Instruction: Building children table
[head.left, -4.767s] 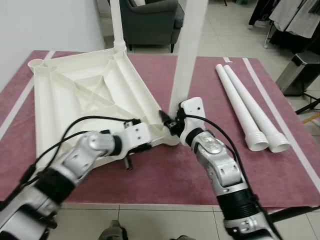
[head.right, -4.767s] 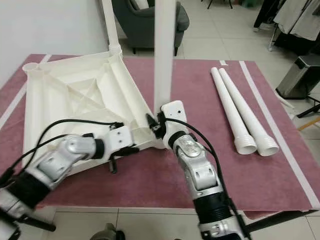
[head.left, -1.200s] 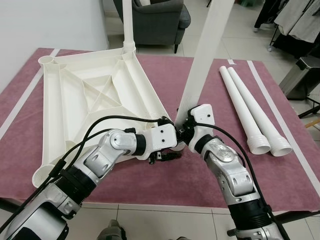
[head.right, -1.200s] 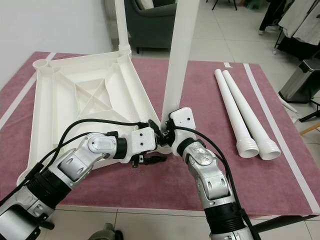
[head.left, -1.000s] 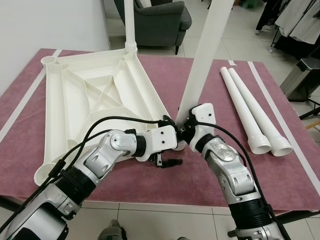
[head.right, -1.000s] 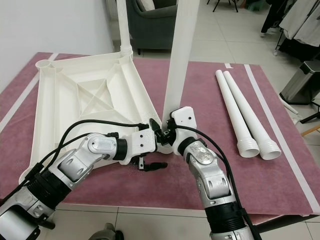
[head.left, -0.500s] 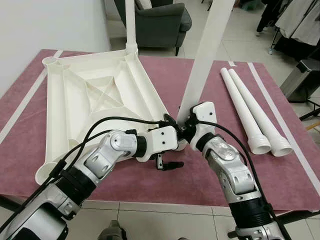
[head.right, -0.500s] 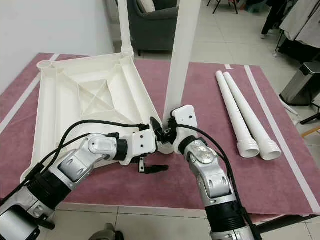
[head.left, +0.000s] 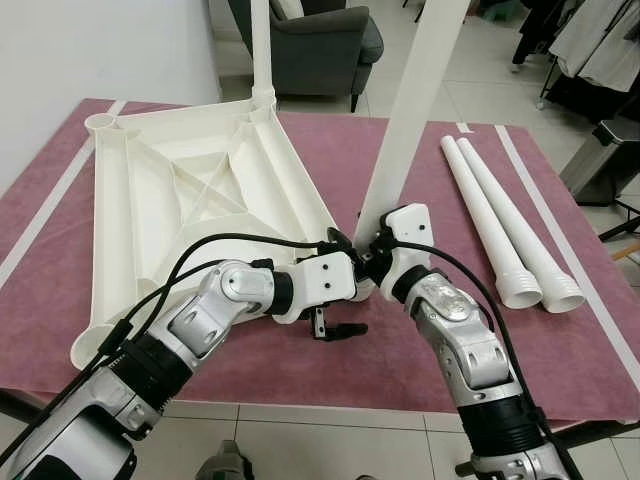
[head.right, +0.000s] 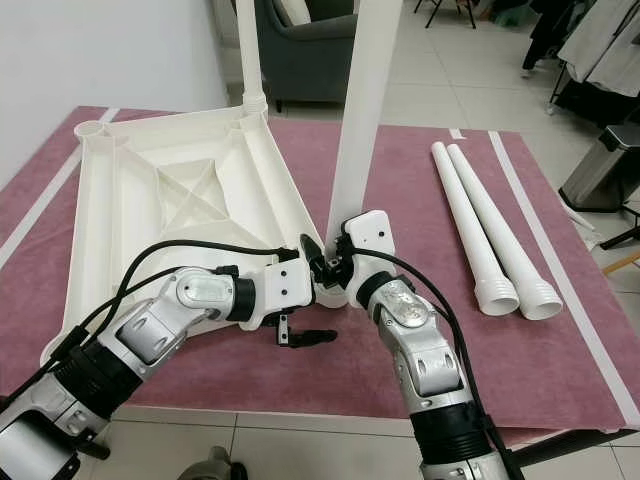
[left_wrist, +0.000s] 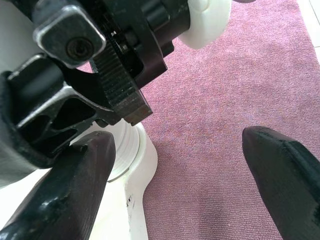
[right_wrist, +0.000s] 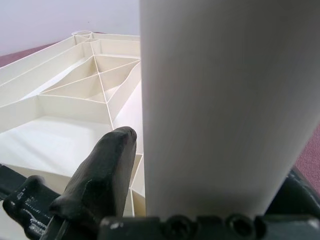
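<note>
Upside-down white tabletop (head.left: 180, 190) on the desk's left half, one leg (head.left: 262, 50) fitted at its far corner. Second leg (head.left: 410, 110) between right gripper's open fingers at near corner. Left gripper (head.left: 335, 325) wide apart just beside. Two spare legs (head.left: 505, 225) near right edge.

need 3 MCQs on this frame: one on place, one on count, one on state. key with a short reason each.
1. Where do the loose white legs lie?
A. on the upturned tabletop
B. on the maroon mat, to the robot's right of the tabletop
C. on the floor

2. How many loose legs lie on the mat?
A. one
B. two
C. four

3. How does the right gripper stand?
A. open above the loose legs
B. shut on nothing
C. open around the leg at the tabletop's near corner

Key: 1 B, they lie side by side on the mat, apart from the tabletop. 2 B, two threaded ends show. 3 C, its jaws are open around the tilted leg near its base.
</note>
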